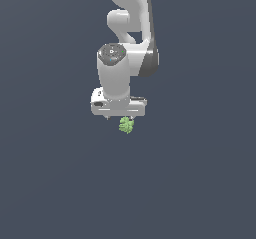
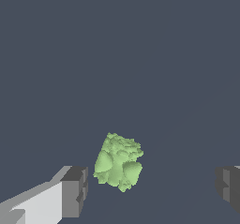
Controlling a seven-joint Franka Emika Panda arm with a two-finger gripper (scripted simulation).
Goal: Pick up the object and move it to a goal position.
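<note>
The object (image 1: 126, 125) is a tiny light-green lumpy item, just below the white gripper's body in the exterior view. In the wrist view the object (image 2: 118, 162) lies between the two dark finger pads, nearer to one pad (image 2: 75, 191) than to the other (image 2: 228, 185), and touches neither. My gripper (image 2: 151, 189) is open wide, with its jaws far apart on either side of the object. In the exterior view the fingers are mostly hidden behind the hand (image 1: 118, 105).
The white arm (image 1: 127, 28) rises from the hand towards the top of the exterior view. A plain dark grey surface (image 1: 200, 183) fills all the surroundings.
</note>
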